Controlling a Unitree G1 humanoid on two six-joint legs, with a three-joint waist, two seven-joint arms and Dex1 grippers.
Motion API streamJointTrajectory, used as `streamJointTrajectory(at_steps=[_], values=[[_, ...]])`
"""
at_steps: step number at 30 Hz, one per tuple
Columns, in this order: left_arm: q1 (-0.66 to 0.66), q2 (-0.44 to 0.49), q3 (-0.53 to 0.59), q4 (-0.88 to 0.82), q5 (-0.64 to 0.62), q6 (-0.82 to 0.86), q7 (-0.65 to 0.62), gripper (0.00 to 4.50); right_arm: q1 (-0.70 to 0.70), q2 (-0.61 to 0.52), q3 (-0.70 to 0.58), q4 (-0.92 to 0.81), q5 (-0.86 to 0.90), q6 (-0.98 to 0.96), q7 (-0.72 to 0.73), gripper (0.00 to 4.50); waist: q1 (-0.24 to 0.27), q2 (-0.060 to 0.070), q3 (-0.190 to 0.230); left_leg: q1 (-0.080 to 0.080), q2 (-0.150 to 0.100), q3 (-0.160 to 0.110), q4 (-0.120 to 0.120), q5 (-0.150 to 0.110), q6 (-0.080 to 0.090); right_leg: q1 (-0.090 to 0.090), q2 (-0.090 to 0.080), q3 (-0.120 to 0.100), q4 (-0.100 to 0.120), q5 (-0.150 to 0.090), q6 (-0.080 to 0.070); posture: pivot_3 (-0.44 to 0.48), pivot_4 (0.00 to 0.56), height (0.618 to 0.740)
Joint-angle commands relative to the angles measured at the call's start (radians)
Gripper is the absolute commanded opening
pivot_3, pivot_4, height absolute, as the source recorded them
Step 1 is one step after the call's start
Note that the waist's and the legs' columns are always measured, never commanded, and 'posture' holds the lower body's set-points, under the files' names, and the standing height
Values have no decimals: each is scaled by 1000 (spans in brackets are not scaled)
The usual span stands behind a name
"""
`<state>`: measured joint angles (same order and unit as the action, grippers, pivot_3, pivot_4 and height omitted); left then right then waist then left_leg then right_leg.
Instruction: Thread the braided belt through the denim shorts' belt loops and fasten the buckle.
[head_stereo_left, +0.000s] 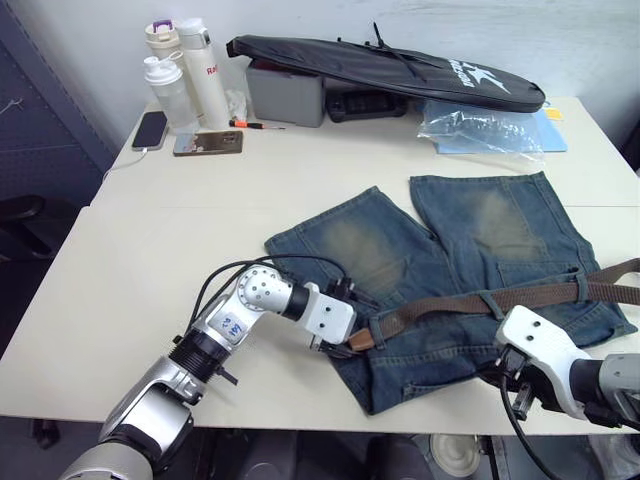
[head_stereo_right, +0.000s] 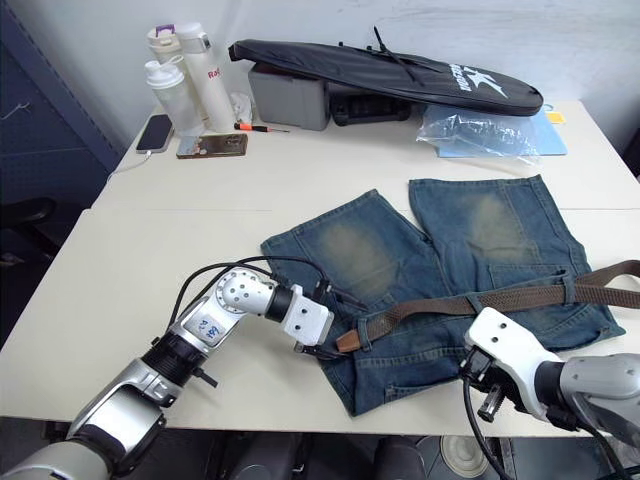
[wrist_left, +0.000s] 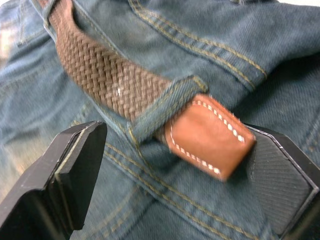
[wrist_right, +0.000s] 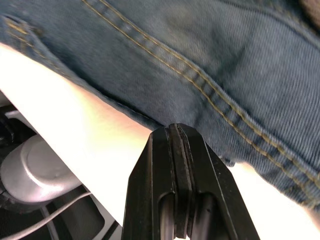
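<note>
The denim shorts (head_stereo_left: 470, 250) lie flat on the table, waistband toward me. The braided belt (head_stereo_left: 450, 305) runs along the waistband and off the right side; the buckle is out of view. The belt's tan leather tip (wrist_left: 210, 135) pokes out from under a belt loop (wrist_left: 165, 102) at the waistband's left end. My left gripper (wrist_left: 175, 165) is open, one finger on each side of that tip, the right-hand pad (wrist_left: 280, 165) touching it. Over the table's front edge, my right gripper (wrist_right: 175, 131) is shut on the shorts' waistband hem.
At the back of the table (head_stereo_left: 150, 300) stand three bottles (head_stereo_left: 185, 75), two phones (head_stereo_left: 150, 130), a grey box (head_stereo_left: 285, 95), a long black bag (head_stereo_left: 390, 65) and a clear plastic bag (head_stereo_left: 480, 125). The front edge (head_stereo_left: 300, 415) is close below my right gripper.
</note>
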<state>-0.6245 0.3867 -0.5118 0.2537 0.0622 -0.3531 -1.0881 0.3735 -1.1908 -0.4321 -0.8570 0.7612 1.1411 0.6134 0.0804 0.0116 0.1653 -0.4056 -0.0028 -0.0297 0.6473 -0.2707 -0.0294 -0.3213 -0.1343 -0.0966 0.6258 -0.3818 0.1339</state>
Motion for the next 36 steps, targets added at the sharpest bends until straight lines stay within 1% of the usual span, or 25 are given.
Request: streamJointTrajectory(at_steps=[1, 4, 7, 8, 10, 11, 12, 13, 21, 25, 27, 28, 29, 30, 36], values=[[-16, -22, 3, 11, -6, -41, -10, 4500, 11, 23, 18, -63, -45, -10, -26, 72, 0, 0, 0, 0, 0, 0, 0, 0, 0, 0, 0, 0, 0, 0, 0, 0, 150, 652], [-22, -29, 0, 15, 3, -60, -17, 3742, 14, 44, 44, -60, -68, -13, -42, 0, -1, 0, 0, 0, 0, 0, 0, 0, 0, 0, 0, -1, 0, 0, 0, 0, 150, 652], [-22, -18, 8, 12, -1, -73, -35, 2477, 10, 58, 65, -57, -81, -18, -47, 0, -1, 0, 0, 0, 0, 0, 0, 0, 0, 0, 0, -1, 0, 0, 0, 0, 150, 652], [-20, -14, 14, 12, -5, -73, -38, 1980, 8, 61, 73, -56, -87, -20, -48, 0, -2, 0, 0, 0, 0, 0, 0, 0, 0, 0, 0, -1, 0, 0, 0, 0, 150, 652], [-20, 2, 24, 11, -3, -83, -39, 1195, 4, 66, 86, -54, -97, -20, -49, 0, -2, 0, 0, 0, 0, 0, 0, 0, 0, 0, 0, -1, 0, 0, 0, 0, 150, 652], [-21, 7, 28, 11, -2, -86, -39, 656, 4, 67, 89, -53, -101, -20, -48, 0, -1, 0, 0, 0, 0, -1, 0, 0, 0, 0, 0, -1, 1, 0, 0, 0, 150, 652], [-19, 12, 31, 8, -7, -86, -41, 251, 2, 68, 92, -52, -104, -20, -48, 0, -1, 0, 0, 0, 0, -1, 1, 0, 0, 0, 0, -1, 0, 0, 0, 0, 150, 652], [-15, 17, 33, 6, -11, -88, -45, 32, -1, 69, 99, -49, -109, -20, -48, 0, -2, 0, 0, 0, 0, -1, 1, 0, 0, 1, 0, -2, 0, 0, 0, 0, 150, 652], [-37, 25, 53, 27, -22, -76, -43, 32, -60, 72, 190, -10, -158, -2, -76, 0, -9, 0, 0, 0, 1, -1, 0, 0, -1, 0, 0, -2, 1, 0, 0, 0, 150, 652], [-26, 26, 57, 11, -62, -23, -73, 32, -83, 80, 209, 2, -173, 3, -82, 0, -12, 0, 0, 1, 1, -1, 1, 0, -1, 0, 0, -2, 1, 0, 0, 0, 150, 652], [-12, 23, 60, -20, -103, 16, -98, 1024, -91, 83, 215, 6, -179, 2, -82, 0, -14, 0, 0, 1, 1, -1, 1, 0, -1, 0, 0, -2, 2, 0, 0, 0, 150, 652], [-6, 23, 61, -34, -108, 25, -100, 1125, -99, 86, 220, 8, -179, 2, -82, 0, -16, 0, 0, 1, 1, -1, 1, 1, -1, 0, 0, -2, 2, 0, 0, 0, 150, 652], [-3, 25, 62, -45, -109, 30, -100, 1758, -104, 87, 224, 10, -180, 2, -82, 0, -19, 0, 0, 1, 1, -1, 1, 1, -1, 0, 0, -2, 2, 0, 0, 0, 150, 652], [0, 30, 63, -53, -107, 35, -102, 2091, -114, 89, 230, 12, -179, 4, -81, 0, -22, 0, 0, 1, 1, -1, 1, 1, -1, 0, 0, -3, 2, 0, 0, 0, 150, 652], [15, 62, 69, -49, -86, 22, -106, 2091, -160, 98, 259, 18, -179, 21, -81, 0, -28, 0, 0, 1, 1, -2, 1, 1, -1, 1, 0, -3, 2, 0, -1, 0, 150, 652]])
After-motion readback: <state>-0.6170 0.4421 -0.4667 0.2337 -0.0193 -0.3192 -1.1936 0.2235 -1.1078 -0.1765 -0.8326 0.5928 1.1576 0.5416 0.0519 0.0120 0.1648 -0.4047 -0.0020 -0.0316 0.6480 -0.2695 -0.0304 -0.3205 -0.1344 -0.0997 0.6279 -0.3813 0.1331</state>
